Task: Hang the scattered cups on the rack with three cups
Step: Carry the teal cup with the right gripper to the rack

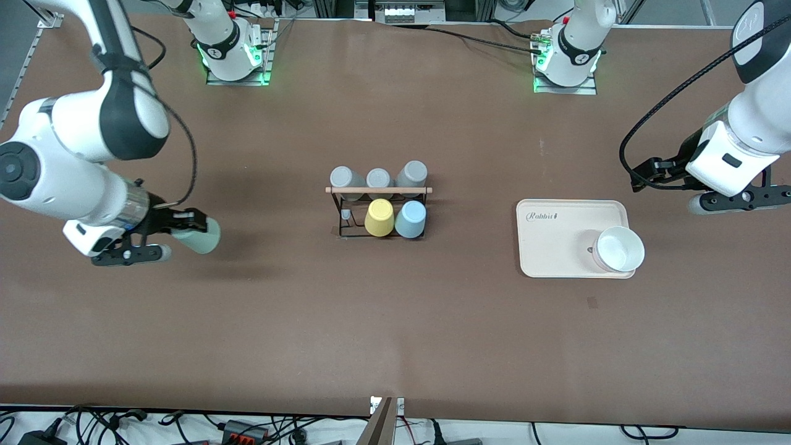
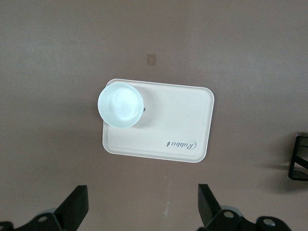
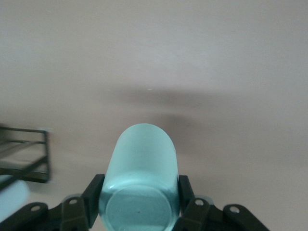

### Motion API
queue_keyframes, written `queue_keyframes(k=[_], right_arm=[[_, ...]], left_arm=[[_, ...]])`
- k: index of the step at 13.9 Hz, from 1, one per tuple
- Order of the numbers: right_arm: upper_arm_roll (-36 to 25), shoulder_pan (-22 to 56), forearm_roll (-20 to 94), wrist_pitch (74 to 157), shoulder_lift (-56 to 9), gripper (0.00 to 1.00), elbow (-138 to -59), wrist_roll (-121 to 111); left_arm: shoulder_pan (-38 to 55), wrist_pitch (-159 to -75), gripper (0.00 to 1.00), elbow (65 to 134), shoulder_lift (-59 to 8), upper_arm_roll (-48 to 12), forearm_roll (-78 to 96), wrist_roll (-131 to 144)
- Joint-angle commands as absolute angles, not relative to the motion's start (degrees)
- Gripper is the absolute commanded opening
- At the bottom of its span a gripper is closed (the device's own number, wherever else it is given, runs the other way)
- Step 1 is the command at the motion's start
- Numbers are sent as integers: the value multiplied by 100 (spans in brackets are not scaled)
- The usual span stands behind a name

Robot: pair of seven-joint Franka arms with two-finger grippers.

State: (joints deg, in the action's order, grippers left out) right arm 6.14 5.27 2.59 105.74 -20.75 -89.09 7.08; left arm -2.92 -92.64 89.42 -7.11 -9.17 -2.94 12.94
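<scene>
A: Mint cup (image 1: 201,236), lying sideways in the air, is clamped between the fingers of the right gripper (image 1: 179,224) over bare table toward the right arm's end, well apart from the rack (image 1: 378,210).

B: And the blue cup (image 1: 410,219)?

A: On the rack already, beside a yellow cup (image 1: 379,217), with three grey cups (image 1: 378,178) in the row farther from the front camera. One peg beside the yellow cup looks free.

B: Risks?

A: The cup is smooth and held across its body; a quick swing could let it slip. Coming in low could knock the yellow cup or shove the rack.

B: Left gripper (image 2: 142,211)?

A: Waiting with fingers spread, holding nothing, above the tray (image 1: 556,247), where a white cup (image 1: 619,248) stands.
</scene>
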Motion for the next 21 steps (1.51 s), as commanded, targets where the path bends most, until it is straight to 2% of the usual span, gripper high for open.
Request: queue_keyframes(k=[1, 6, 10, 21], right_arm=[[580, 1272, 176, 10424, -2338, 30, -8578, 1832], [589, 2345, 123, 10503, -2750, 30, -8035, 4153], [589, 2838, 114, 10512, -3190, 30, -7577, 5114], [589, 2909, 149, 10696, -3551, 30, -7576, 5124]], left_arm=[[-352, -9167, 100, 8886, -659, -949, -185, 1143], [-360, -9167, 100, 8886, -659, -940, -185, 1143], [-360, -9167, 100, 8886, -659, -940, -185, 1143], [-360, -9167, 100, 8886, -659, -923, -185, 1134]])
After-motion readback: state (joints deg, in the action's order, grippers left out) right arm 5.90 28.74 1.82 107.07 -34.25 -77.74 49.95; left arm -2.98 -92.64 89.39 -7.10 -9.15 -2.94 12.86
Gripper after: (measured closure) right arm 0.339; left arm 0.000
